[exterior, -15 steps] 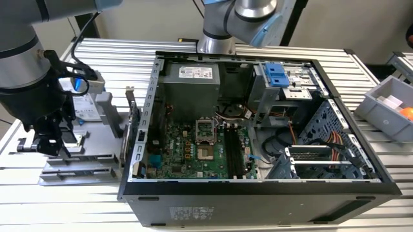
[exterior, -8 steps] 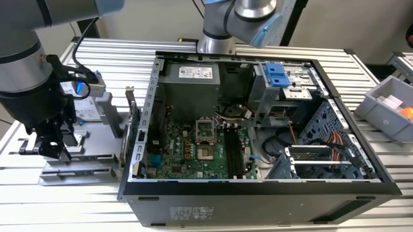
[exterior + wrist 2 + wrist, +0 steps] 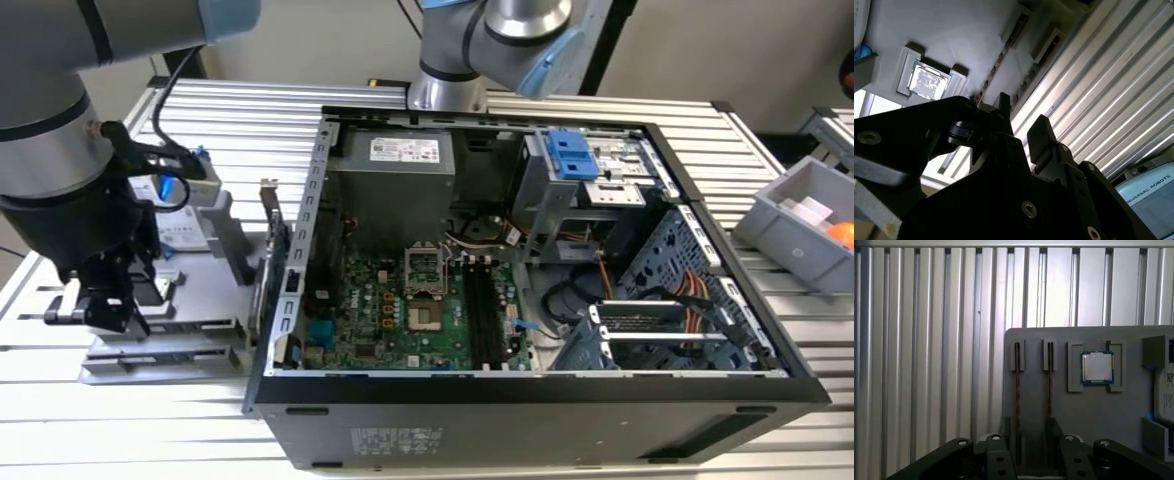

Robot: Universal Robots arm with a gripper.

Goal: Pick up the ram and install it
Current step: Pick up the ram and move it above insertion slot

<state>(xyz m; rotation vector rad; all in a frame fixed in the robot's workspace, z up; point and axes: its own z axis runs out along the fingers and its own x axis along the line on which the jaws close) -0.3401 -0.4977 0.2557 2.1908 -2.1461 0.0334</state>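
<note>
Your fingers point(image 3: 1005, 432) stood well apart with nothing between the pads, so the gripper point(image 3: 1029, 440) was open and empty, hanging low over the grey holder tray point(image 3: 1094, 415). The ram point(image 3: 1017, 390) stood on its long edge in a narrow groove of that tray, running away from the fingertips. In the first wrist view it lay inside the gap between them, touching neither. A second stick point(image 3: 1049, 390) stood in the next groove, just beside it. Its near end was hidden behind one finger, so I could not tell for certain which of the two you had lined up. Beyond the sticks the square silver processor chip point(image 3: 1097, 366) sat in its own pocket. The tray rested on the ribbed aluminium table point(image 3: 929, 340). In the exterior view all this was at the exterior view's left, right beside the open computer case point(image 3: 534, 390), whose motherboard point(image 3: 387, 310) showed its long black slots point(image 3: 483, 310) bare. By my judgement the ram would be light and stiff but thin and easily harmed. You would do best to pinch it across its two flat faces near the middle of its length, squarely and gently, so it neither tilts nor slips.
</note>
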